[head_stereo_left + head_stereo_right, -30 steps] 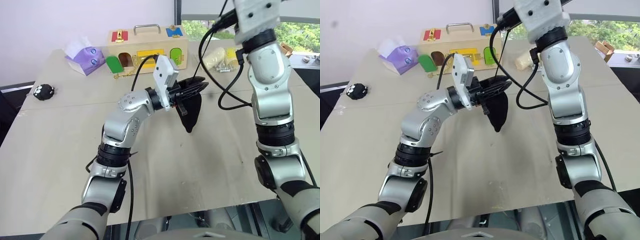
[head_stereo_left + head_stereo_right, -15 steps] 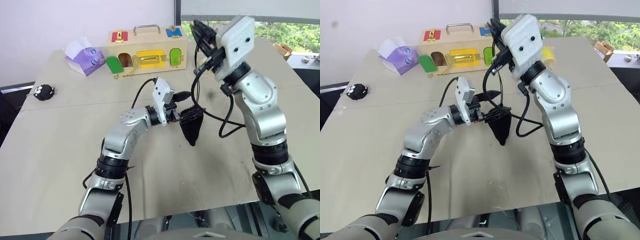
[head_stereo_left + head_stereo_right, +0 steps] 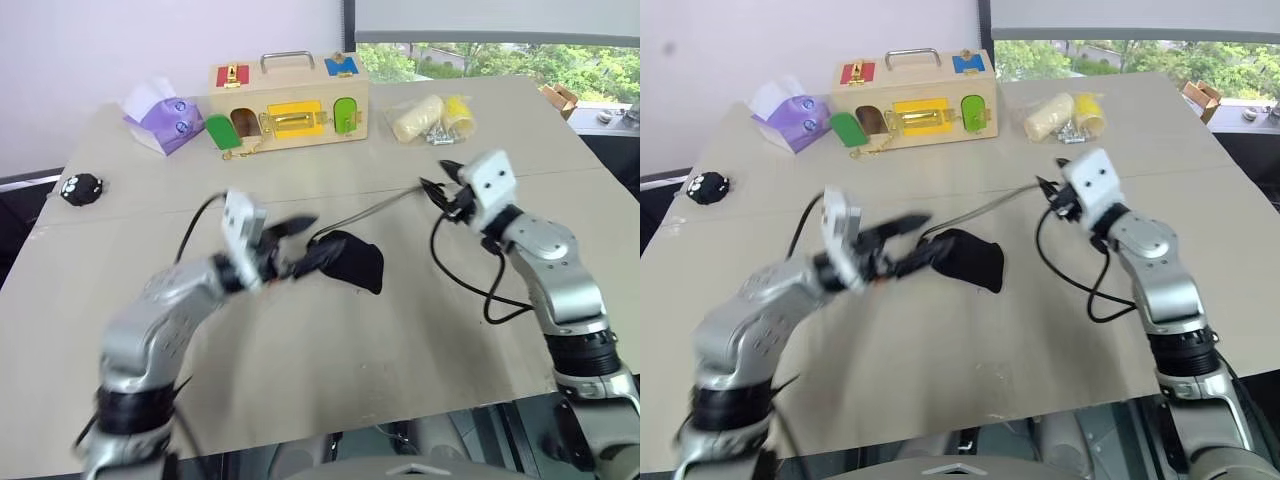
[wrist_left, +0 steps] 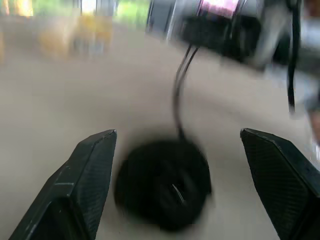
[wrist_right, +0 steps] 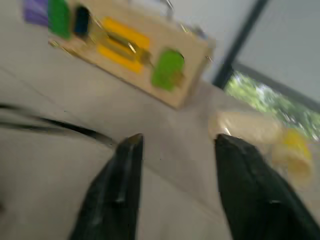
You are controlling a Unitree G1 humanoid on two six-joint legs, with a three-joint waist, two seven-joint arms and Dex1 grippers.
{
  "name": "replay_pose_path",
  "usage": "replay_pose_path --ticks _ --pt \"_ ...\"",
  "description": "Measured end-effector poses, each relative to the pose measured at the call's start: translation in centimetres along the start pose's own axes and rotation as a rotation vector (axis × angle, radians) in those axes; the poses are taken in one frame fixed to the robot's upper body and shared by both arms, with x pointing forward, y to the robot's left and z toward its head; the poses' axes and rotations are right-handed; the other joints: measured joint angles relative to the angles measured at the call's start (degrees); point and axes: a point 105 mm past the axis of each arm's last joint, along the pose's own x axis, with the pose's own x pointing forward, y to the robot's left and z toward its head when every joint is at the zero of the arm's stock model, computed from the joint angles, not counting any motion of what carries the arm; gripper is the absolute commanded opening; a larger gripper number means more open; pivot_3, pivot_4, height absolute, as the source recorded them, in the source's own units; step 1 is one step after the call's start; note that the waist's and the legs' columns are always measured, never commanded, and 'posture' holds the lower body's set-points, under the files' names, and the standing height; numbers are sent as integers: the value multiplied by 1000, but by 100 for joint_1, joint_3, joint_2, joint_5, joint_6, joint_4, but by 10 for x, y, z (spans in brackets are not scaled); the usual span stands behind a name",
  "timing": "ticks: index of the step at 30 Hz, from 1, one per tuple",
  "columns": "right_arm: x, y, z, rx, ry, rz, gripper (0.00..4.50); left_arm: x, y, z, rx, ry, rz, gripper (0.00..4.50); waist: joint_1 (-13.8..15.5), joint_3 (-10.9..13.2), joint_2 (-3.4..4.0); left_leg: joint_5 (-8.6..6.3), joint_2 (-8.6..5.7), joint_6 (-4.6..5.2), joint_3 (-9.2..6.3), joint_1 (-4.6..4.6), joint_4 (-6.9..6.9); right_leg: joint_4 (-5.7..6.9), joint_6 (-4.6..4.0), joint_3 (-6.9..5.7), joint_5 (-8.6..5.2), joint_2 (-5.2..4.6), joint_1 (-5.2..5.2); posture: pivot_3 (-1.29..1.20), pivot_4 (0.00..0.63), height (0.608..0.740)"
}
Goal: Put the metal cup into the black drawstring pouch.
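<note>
Pouch lying slack on the desk, both end effectors empty

The black drawstring pouch (image 3: pixel 350 262) lies crumpled in front of the wooden lock box (image 3: pixel 288 93); soft and limp, likely needing a pinch at its hem; left end effector (image 3: pixel 298 243) spread wide just beside it; right end effector (image 3: pixel 441 188) parted, well apart; whether the smooth, probably slippery metal cup is inside cannot be told.
</note>
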Motion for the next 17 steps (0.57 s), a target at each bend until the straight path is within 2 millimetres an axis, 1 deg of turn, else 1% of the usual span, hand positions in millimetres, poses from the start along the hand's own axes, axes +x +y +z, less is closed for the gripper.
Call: replay_pose_path --ticks 1,3,4,5,6,7,8,9,10,12,14,17 --pt "-7 -2 -11 7 31 5 3253 -14 4 -23 -28 73 43 4114 6 -1 -2 0 3 0 -1 4 -2 -2 -1 -2 -1 1 6 0 150 740" --pt "-23 1 -33 51 92 46 3253 -40 12 -51 -83 137 129 4114 24 -1 -2 -5 5 7 -6 3 -8 -9 -3 -7 -2 -1 7 0 150 740" --pt "-38 6 -55 99 156 81 3253 -61 20 -66 -122 158 204 4114 51 -1 -2 -16 5 27 -9 0 -7 -10 -3 -14 -2 -7 8 0 150 740" --pt "-40 7 -59 109 168 86 3253 -63 20 -66 -121 154 210 4114 68 0 -2 -17 5 29 -10 -2 -4 -10 -3 -18 -2 -10 9 0 150 740" --pt "-47 13 -70 146 183 115 3253 -72 24 -68 -98 162 237 4114 88 1 1 -19 3 31 -11 -4 1 -11 -3 -21 -2 -15 11 0 150 740" --pt "-54 19 -71 169 155 150 3253 -82 26 -73 -75 179 268 4114 88 0 3 -19 4 33 -10 4 0 -19 -9 -21 -1 -15 22 0 150 740" --pt "-67 26 -78 201 144 190 3253 -92 25 -79 -44 194 292 4114 89 -2 4 -22 5 37 -10 22 0 -29 -26 -23 -10 -17 46 0 150 740" --pt "-82 32 -88 229 160 233 3253 -99 22 -85 -14 208 309 4114 90 1 9 -37 7 61 -10 58 -1 -50 -30 -27 -14 -21 95 0 150 740" --pt "-94 37 -98 252 183 272 3253 -104 19 -89 5 213 323 4114 87 1 19 -45 9 71 -9 77 -2 -63 -30 -27 -16 -22 114 0 150 740" --pt "-109 47 -107 283 197 336 3253 -107 13 -93 39 219 339 4114 73 -4 38 -49 10 80 4 79 1 -82 -26 -31 -16 -34 126 0 150 740" --pt "-118 55 -108 301 178 395 3253 -108 7 -97 70 224 343 4114 49 -6 40 -50 18 80 16 80 7 -82 -22 -40 -16 -40 126 0 150 740" --pt "-126 58 -105 286 124 456 3253 -106 2 -100 99 209 345 4114 54 -9 40 -49 30 80 22 80 11 -82 -16 -59 -17 -40 126 0 150 740"
